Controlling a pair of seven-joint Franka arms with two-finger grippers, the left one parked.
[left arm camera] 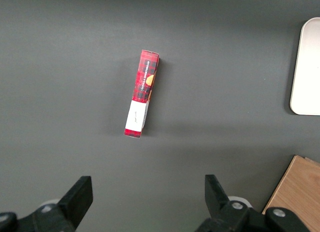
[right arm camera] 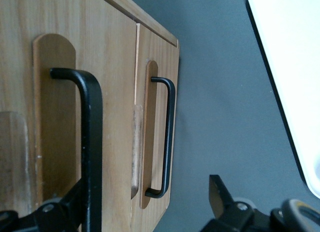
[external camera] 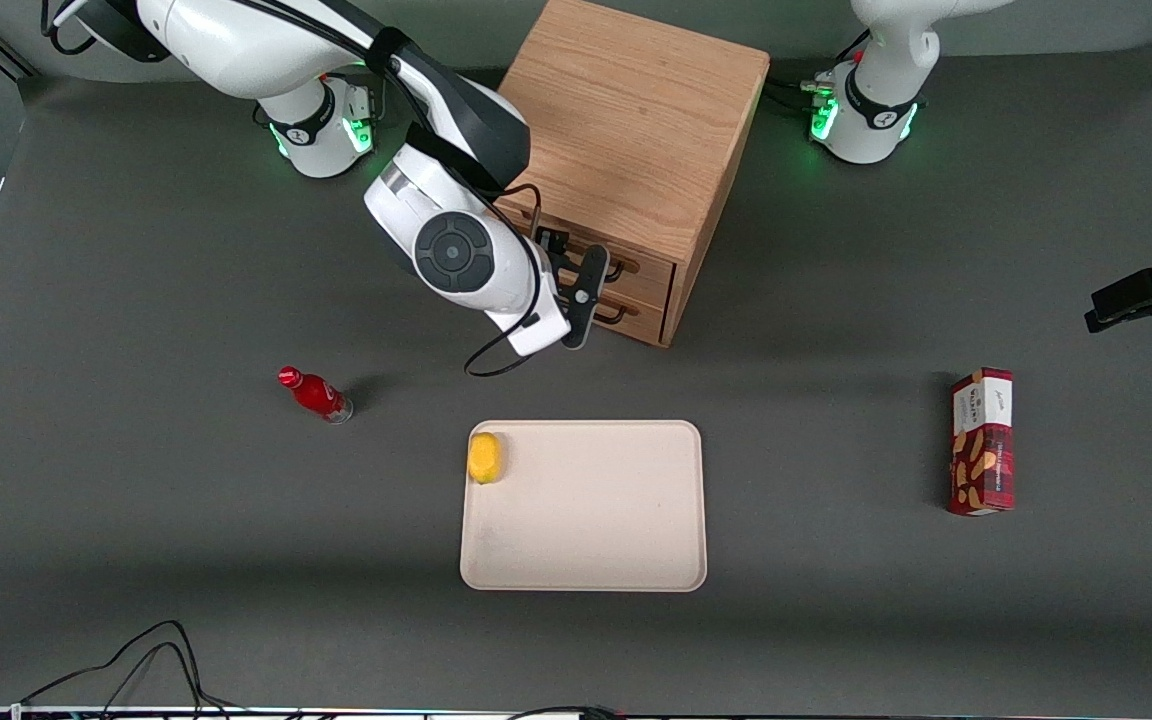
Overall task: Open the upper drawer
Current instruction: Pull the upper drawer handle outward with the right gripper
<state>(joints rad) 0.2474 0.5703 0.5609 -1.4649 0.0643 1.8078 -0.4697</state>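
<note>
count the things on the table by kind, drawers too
cabinet: 1
drawers: 2, upper drawer shut, gripper at its handle
tray: 1
lemon: 1
red bottle: 1
snack box: 1
total: 7

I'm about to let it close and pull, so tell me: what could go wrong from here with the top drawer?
1. The open gripper straddles the upper drawer's black handle, but the bar sits close to one finger, not centred; closing may knock it or grip poorly.
2. The bottom drawer's handle is close by; a small drop could catch the wrong one.
3. Nothing visibly holds the cabinet, so pulling may drag it.
</note>
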